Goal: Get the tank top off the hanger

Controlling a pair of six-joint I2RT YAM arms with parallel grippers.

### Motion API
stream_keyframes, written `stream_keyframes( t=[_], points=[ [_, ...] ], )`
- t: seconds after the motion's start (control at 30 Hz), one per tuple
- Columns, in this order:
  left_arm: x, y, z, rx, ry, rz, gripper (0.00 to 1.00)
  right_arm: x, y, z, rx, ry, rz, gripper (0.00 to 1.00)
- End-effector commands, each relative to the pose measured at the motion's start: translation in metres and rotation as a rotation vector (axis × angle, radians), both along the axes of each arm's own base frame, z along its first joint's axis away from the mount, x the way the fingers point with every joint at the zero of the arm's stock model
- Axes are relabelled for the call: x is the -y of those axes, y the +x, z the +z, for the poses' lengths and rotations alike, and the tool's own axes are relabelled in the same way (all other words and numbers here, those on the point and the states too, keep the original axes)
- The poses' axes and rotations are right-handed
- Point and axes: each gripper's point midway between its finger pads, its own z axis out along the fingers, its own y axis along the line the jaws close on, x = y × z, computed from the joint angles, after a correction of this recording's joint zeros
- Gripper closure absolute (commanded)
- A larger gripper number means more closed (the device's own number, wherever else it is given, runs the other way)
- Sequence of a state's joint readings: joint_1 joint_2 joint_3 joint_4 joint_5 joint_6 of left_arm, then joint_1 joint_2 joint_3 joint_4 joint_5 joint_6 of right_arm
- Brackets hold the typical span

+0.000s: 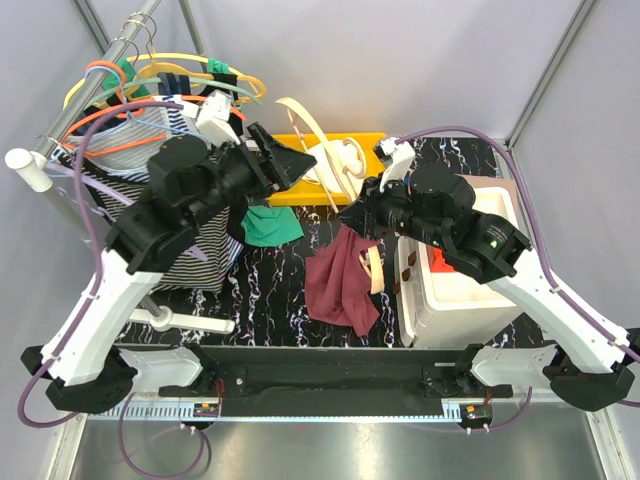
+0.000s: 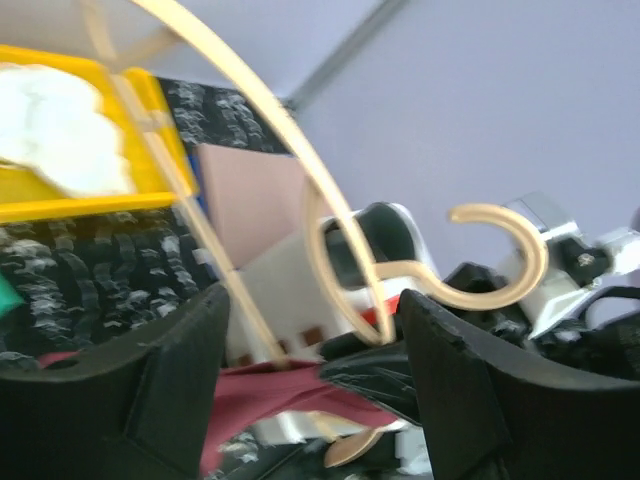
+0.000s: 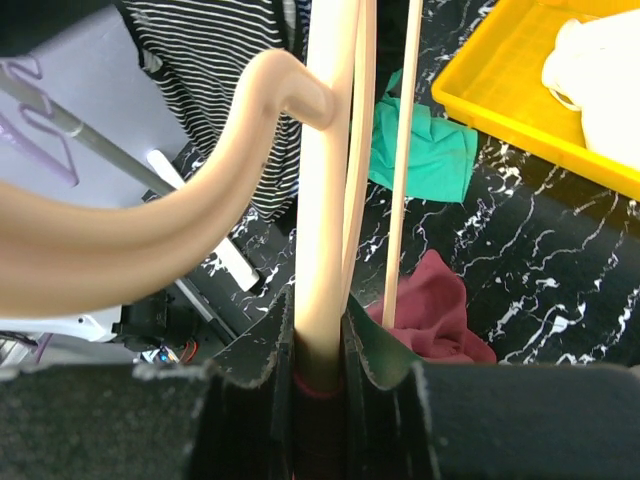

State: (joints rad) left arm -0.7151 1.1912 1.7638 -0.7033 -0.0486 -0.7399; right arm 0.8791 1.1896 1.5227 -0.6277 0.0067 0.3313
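A cream plastic hanger [image 1: 312, 135] stands tilted over the table's middle, its hook [image 2: 505, 255] curling right in the left wrist view. My right gripper [image 1: 362, 215] [image 3: 320, 330] is shut on one arm of the hanger [image 3: 328, 200]. The maroon tank top [image 1: 340, 285] [image 3: 432, 310] droops from the hanger's lower end onto the black marbled table, and a fold of it [image 2: 270, 395] shows below the left jaws. My left gripper [image 1: 293, 160] [image 2: 312, 300] is open near the hanger's upper part, with the hanger's thin bars still ahead of its fingertips.
A yellow tray [image 1: 368, 143] [image 3: 500, 110] holding a white garment [image 1: 335, 160] sits behind. A green cloth [image 1: 270, 225] lies beside it. A rack [image 1: 130, 40] with coloured hangers and a striped garment [image 1: 195, 255] stands at left. A white box [image 1: 460, 295] stands at right.
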Motion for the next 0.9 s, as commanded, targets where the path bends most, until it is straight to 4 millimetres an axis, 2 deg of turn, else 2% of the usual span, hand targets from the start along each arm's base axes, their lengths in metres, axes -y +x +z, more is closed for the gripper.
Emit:
stream_keyframes(
  t=[0.0, 0.2, 0.4, 0.47, 0.53, 0.77, 0.87],
  points=[
    [0.034, 0.001, 0.027, 0.017, -0.26, -0.112, 0.29, -0.006, -0.007, 0.048, 0.125, 0.099, 0.067, 1.0],
    [0.03, 0.023, 0.047, 0.041, -0.321, -0.052, 0.29, -0.007, -0.012, 0.041, 0.128, 0.105, 0.095, 1.0],
    [0.021, 0.054, 0.029, -0.052, -0.323, 0.004, 0.32, -0.008, -0.015, 0.041, 0.139, 0.134, 0.106, 1.0],
    [0.026, 0.059, 0.021, -0.085, -0.326, -0.019, 0.34, -0.008, -0.019, 0.045, 0.152, 0.155, 0.123, 1.0],
    [0.028, 0.062, 0.023, -0.085, -0.337, -0.039, 0.37, -0.01, -0.023, 0.042, 0.143, 0.165, 0.141, 1.0],
    [0.032, 0.074, 0.025, -0.066, -0.315, -0.048, 0.47, -0.015, -0.02, 0.028, 0.15, 0.13, 0.159, 1.0],
    [0.032, 0.077, 0.028, -0.045, -0.301, -0.046, 0.63, -0.016, -0.012, 0.022, 0.16, 0.102, 0.143, 1.0]
  ],
)
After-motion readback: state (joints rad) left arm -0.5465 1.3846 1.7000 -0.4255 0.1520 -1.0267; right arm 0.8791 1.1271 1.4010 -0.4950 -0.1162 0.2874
